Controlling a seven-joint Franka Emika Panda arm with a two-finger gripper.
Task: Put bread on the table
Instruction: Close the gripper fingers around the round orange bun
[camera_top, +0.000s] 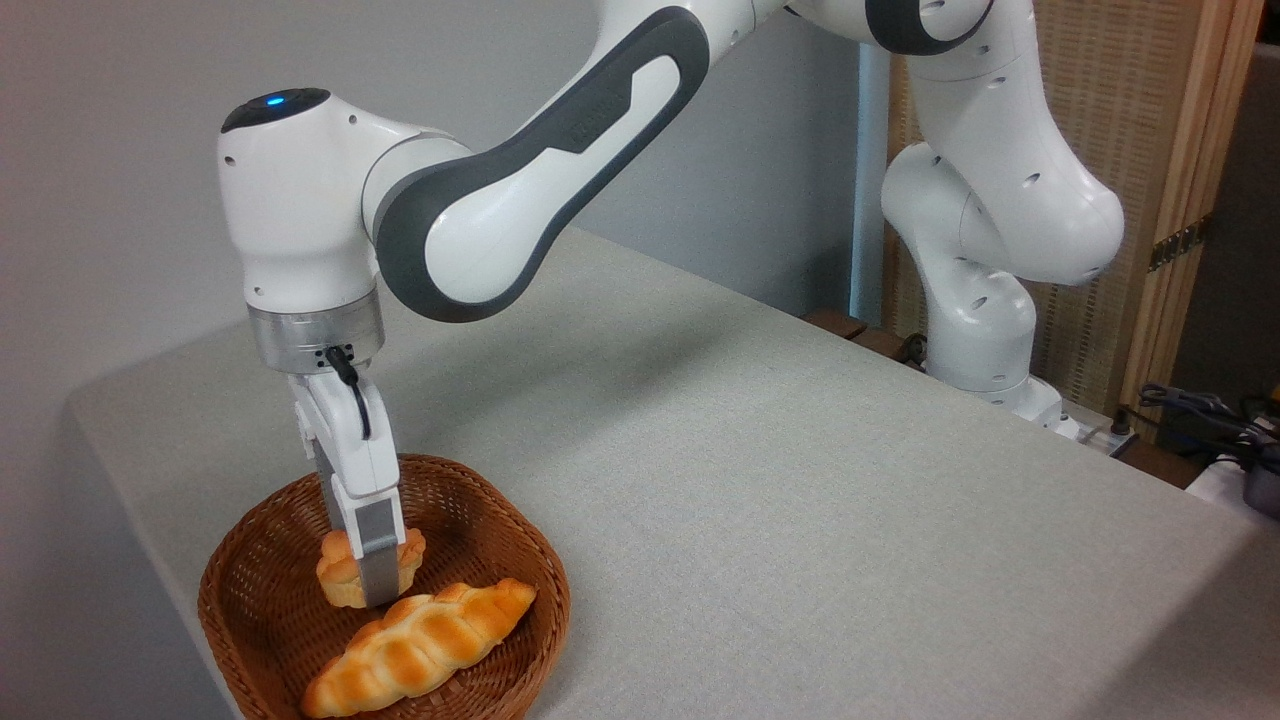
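Golden-orange bread (343, 572), likely light and soft, sits in the basket (250, 560), the claw (372, 580) open around its sides, the far finger hidden.

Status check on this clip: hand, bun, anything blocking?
Hand down in the basket, fingers around the bun; grip not confirmed. Bun not yet on the table. Braided loaf lies beside it, apparently clear.

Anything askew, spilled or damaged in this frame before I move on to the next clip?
Nothing stands out. The gripper is down around the small bun inside the wicker basket; the braided loaf lies intact beside it. The basket sits flat on the table, with no crumbs or spills visible.
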